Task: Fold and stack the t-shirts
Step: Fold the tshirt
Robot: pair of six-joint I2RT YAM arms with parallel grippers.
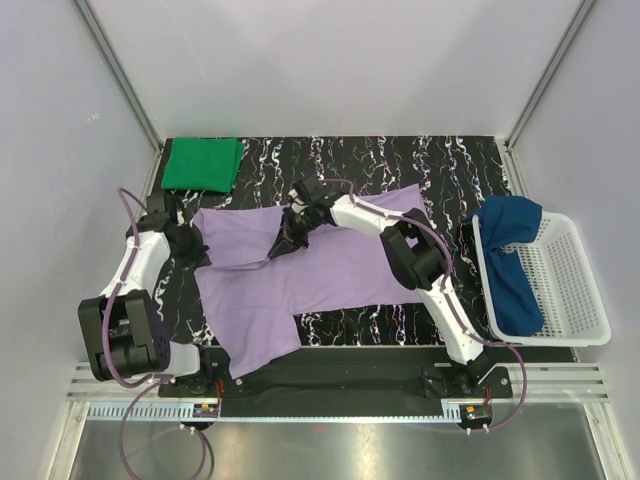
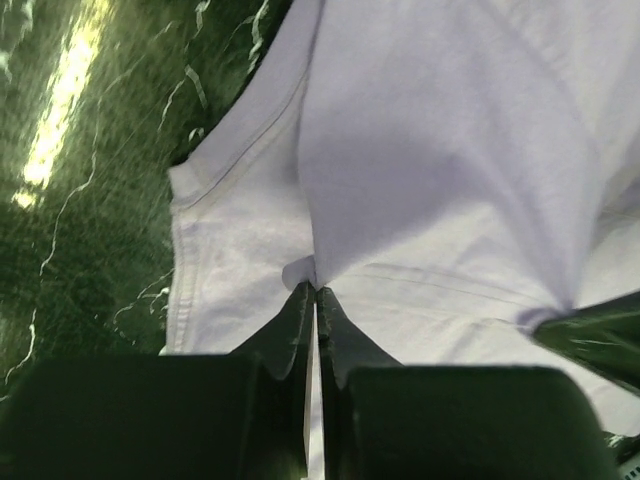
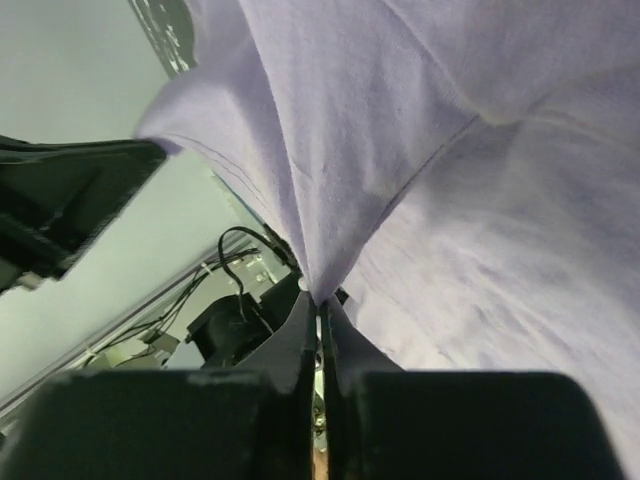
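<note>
On the tabletop (image 1: 400,165), lavender shirt (image 1: 330,275) lies spread at centre; left gripper (image 1: 192,247) and right gripper (image 1: 293,232) each have jaws pinched shut on its cloth. Best bet, prob.: lift both in step, keep edge taut, lay square w/o bunching.

In the top view the left hand (image 1: 198,252) and the right hand (image 1: 296,231) are dark shapes, their fingertips too small to tell apart. The purple shirt (image 1: 330,265) runs off the top and right edges of both wrist views. In the left wrist view the table (image 2: 90,150) is clear. The blue shirt (image 1: 508,225) hides the left end of the basket (image 1: 588,300).
</note>
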